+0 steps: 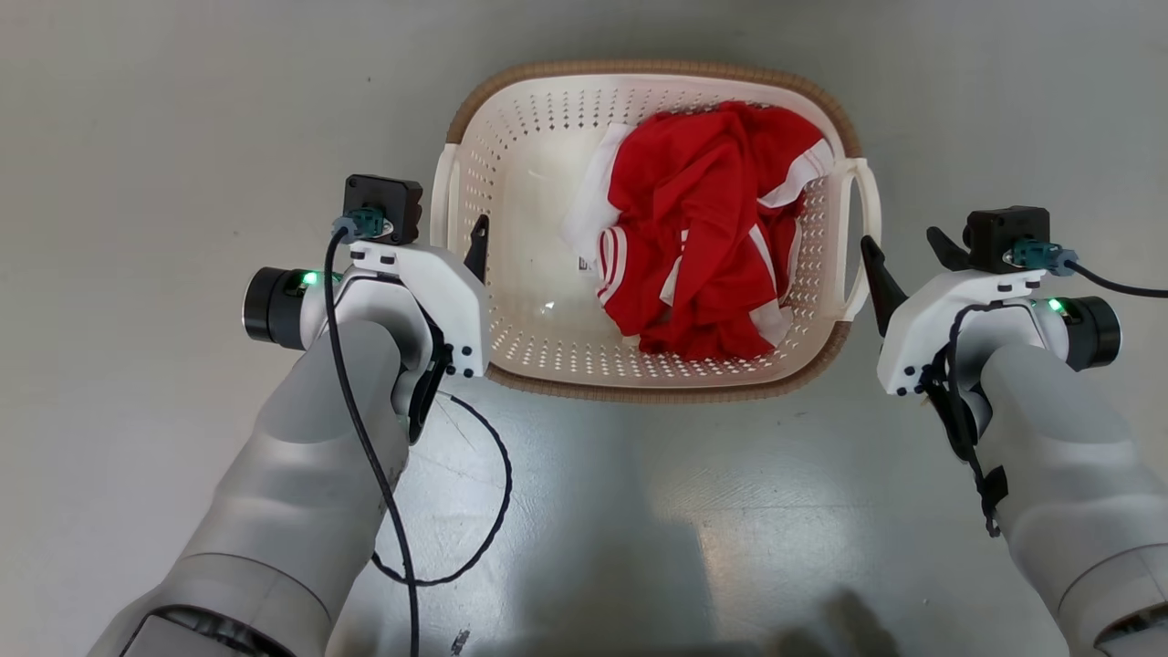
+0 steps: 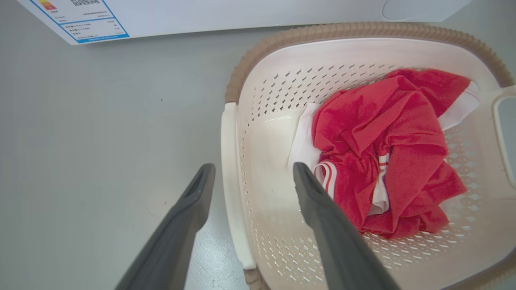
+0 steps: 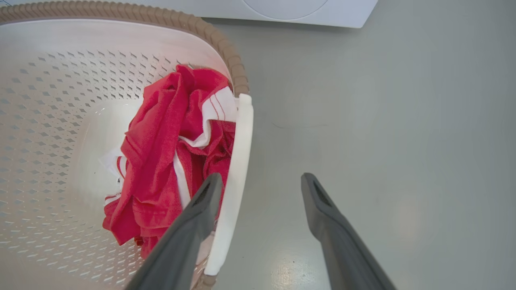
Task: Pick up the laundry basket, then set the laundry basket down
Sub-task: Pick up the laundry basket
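Note:
The laundry basket (image 1: pixel 538 155) stands on the grey floor, cream with holes and a brown rim (image 2: pixel 342 29) (image 3: pixel 121 10). A crumpled red and white garment (image 1: pixel 703 246) (image 2: pixel 383 141) (image 3: pixel 161 141) lies inside. My left gripper (image 1: pixel 456 246) (image 2: pixel 252 169) is open at the basket's left side. Its fingers straddle the left loop handle (image 2: pixel 229 181), one outside and one over the inside. My right gripper (image 1: pixel 905 248) (image 3: pixel 260 179) is open at the right side. The right handle (image 3: pixel 238 161) lies between its fingers, which hold nothing.
A white appliance (image 2: pixel 242 12) (image 3: pixel 302 10) with a label stands just beyond the basket. A black cable (image 1: pixel 493 493) loops from my left arm above the floor, near the basket's front edge. Grey floor (image 1: pixel 137 137) surrounds the basket.

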`<state>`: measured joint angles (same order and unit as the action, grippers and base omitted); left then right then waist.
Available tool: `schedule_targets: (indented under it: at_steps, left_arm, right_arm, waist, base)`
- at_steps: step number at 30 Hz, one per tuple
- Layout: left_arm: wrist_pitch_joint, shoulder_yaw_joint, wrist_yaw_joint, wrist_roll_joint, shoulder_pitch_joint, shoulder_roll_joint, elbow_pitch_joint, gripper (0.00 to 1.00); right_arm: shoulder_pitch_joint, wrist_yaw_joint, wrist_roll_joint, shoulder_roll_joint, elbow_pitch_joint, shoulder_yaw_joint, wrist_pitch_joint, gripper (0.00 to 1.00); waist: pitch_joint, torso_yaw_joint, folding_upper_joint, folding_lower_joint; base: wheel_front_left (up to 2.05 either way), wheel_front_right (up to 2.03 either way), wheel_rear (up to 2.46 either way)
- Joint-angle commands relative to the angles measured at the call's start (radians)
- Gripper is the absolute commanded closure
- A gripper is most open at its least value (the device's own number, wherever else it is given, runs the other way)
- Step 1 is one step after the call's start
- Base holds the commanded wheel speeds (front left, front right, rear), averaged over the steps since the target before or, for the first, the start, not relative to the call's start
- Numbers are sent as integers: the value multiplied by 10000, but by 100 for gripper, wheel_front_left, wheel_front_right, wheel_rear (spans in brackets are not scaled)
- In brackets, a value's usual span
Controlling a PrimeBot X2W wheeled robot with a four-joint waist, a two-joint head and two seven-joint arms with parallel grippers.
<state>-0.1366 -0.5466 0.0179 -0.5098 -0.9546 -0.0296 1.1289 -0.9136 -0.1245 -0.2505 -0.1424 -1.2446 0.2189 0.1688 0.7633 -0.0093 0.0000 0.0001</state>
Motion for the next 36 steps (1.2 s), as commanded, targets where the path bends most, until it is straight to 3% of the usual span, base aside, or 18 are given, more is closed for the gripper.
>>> schedule_targets:
  at_steps: [1,20,36]
  left_arm:
    - [-65,-4,147,-185,-119,-206,-57,0]
    - [597,-1374,731,-1271,-1183,-206,214,0]
    - [912,-2029,936,-1764,-1620,-206,446,0]
  right_arm:
    - [138,-62,-133,119,1,284,185,0]
    - [-634,-62,-991,224,-102,1200,165,0]
    - [-971,-62,-1384,276,-270,1518,129,0]
  waist:
    - [101,43,0,0]
    - [1324,-27,0,0]
    - [1621,15,0,0]
  base:
    - [0,0,0]
    - [0,0,0]
    - [0,0,0]
